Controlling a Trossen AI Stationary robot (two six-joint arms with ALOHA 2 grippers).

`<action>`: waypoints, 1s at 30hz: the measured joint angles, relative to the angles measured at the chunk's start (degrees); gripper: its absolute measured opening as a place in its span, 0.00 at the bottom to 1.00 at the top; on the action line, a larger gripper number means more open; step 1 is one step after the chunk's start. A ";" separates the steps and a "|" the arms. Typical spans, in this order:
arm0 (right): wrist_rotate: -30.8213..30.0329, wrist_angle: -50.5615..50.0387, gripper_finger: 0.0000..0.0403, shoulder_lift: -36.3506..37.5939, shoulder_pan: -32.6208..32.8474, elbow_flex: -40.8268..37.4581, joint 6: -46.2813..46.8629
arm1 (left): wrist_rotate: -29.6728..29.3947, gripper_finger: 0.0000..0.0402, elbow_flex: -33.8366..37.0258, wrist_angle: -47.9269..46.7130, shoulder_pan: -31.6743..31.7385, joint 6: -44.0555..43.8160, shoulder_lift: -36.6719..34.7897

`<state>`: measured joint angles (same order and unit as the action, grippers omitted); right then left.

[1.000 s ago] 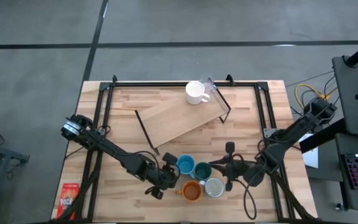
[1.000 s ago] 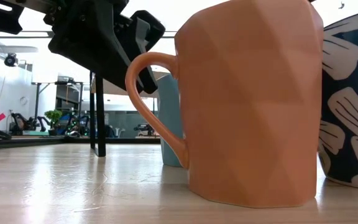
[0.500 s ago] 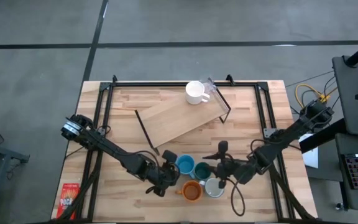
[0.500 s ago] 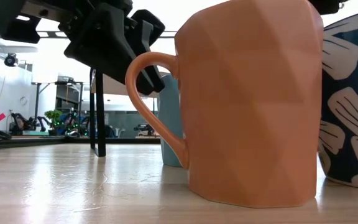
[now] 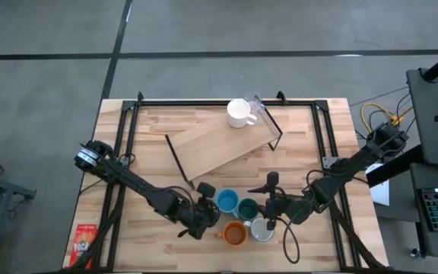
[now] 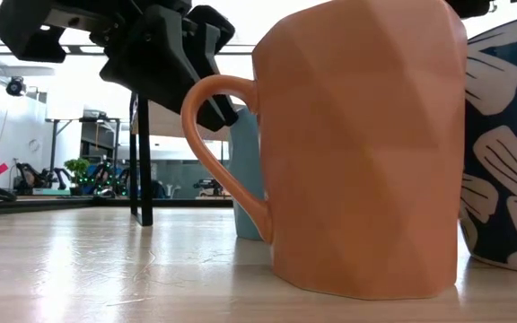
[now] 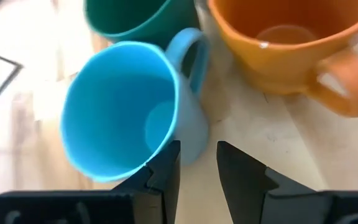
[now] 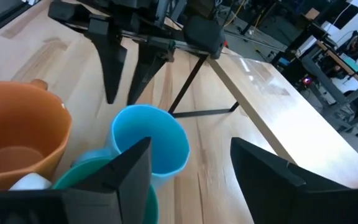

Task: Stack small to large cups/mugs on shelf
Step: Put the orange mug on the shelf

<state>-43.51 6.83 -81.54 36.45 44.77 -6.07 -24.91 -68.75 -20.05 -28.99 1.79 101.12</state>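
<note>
The left arm is stretched low across the table from the left edge toward the near middle, and its gripper (image 5: 201, 216) is held just left of a cluster of 4 mugs. In the left wrist view the 2 fingers (image 7: 166, 177) are seen narrowly parted, beside the light blue mug (image 7: 126, 109) and closed on nothing.

The right arm is reached in from the right edge, bent at the elbow, and its gripper (image 5: 268, 205) is placed over the right side of the cluster, above the teal mug (image 5: 248, 207) and the pale grey mug (image 5: 261, 229). Its fingers (image 8: 263, 167) are spread wide in the right wrist view, with nothing held between them.

The orange mug (image 5: 235, 233) is stood nearest the front edge, touching or just beside the pale grey mug. The light blue mug is set behind it, next to the teal one.

The shelf (image 5: 223, 149) is laid at an angle across the far middle of the table (image 5: 310, 160). 1 white mug (image 5: 239, 113) is stood on its far end, with a clear glass (image 5: 258, 111) just beside it.

A red packet (image 5: 84, 242) is seen at the table's near left corner.
</note>
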 joint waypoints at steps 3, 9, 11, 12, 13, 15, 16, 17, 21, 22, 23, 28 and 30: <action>0.00 0.00 0.52 0.00 -0.02 0.00 0.02 | -2.91 0.23 -0.02 -0.75 -0.28 0.11 0.00; 0.00 0.00 0.52 0.00 0.00 0.00 0.02 | -4.04 0.23 -0.07 -0.70 -1.04 2.04 -0.02; 0.00 0.00 0.52 0.00 0.00 0.00 0.02 | -4.80 0.23 -0.09 -0.68 -1.25 2.08 -0.02; 0.00 0.00 0.52 0.00 0.00 0.00 0.02 | -5.52 0.23 -0.09 -0.70 -1.46 2.17 -0.06; 0.00 0.00 0.52 0.00 0.00 0.00 0.02 | -6.28 0.23 -0.09 -0.72 -1.63 2.62 -0.16; 0.00 0.00 0.52 0.00 0.00 0.00 0.12 | -8.80 0.23 -0.09 -0.47 -2.01 4.54 -0.42; 0.00 0.00 0.52 0.00 0.00 0.00 0.33 | -10.45 0.23 -0.12 -0.25 -2.24 5.43 -0.48; 0.00 0.00 0.52 0.00 0.00 0.00 0.53 | -12.41 0.23 -0.13 -0.06 -2.44 6.33 -0.53; 0.00 0.00 0.52 0.00 0.00 0.00 0.87 | -17.85 0.23 -0.13 0.04 -2.74 8.01 -0.61; 0.00 0.00 0.52 0.00 0.00 0.00 0.87 | -17.83 0.23 -0.11 0.04 -2.74 8.03 -0.61; 0.00 0.00 0.52 0.00 0.00 0.00 0.87 | -17.64 0.23 -0.09 0.04 -2.72 8.10 -0.52; 0.00 -0.02 0.52 0.00 0.00 0.00 0.92 | -17.35 0.23 0.79 -0.02 -2.70 9.71 -0.09; 0.00 0.00 0.52 0.00 0.00 0.00 0.94 | -16.08 0.23 1.01 0.01 -2.70 9.63 -0.09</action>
<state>-43.51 6.83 -81.54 36.45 44.77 -5.13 -40.98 -67.74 -20.04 -31.68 11.42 101.03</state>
